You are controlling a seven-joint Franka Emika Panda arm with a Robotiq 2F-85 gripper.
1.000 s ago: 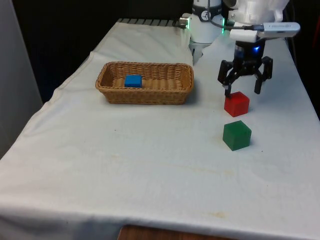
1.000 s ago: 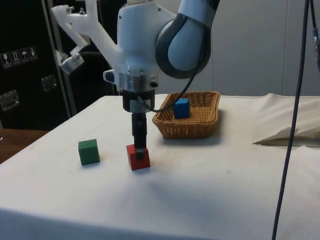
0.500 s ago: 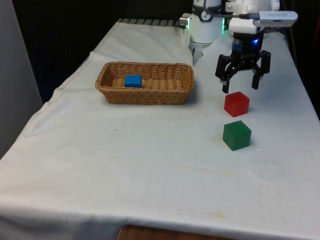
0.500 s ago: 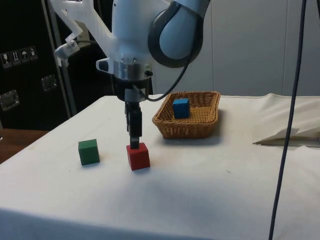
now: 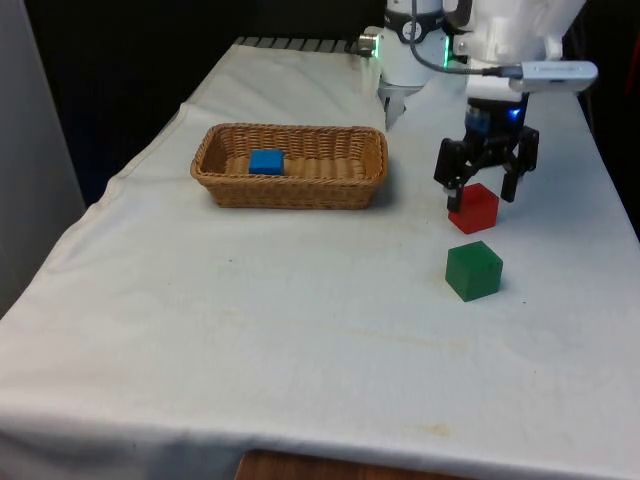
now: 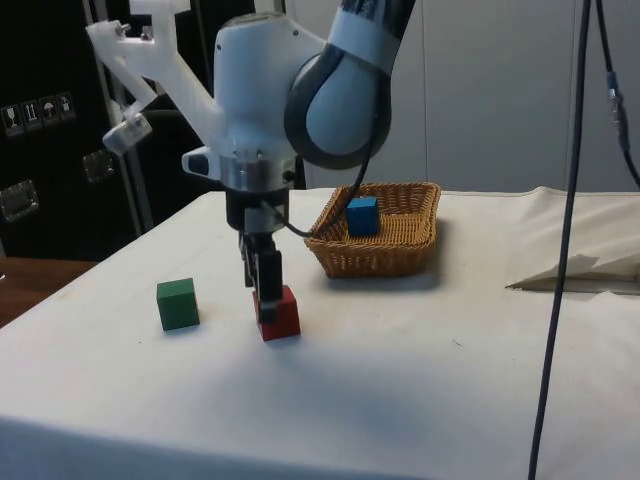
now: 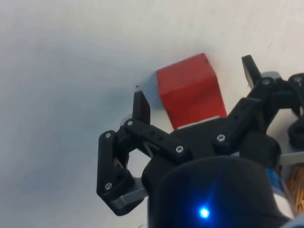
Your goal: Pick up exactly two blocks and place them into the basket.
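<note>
Red block (image 5: 476, 207), between open tool (image 5: 480, 188) fingers

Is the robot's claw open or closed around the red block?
Open. The gripper has a finger on each side of the red block, with gaps showing between them.
</note>
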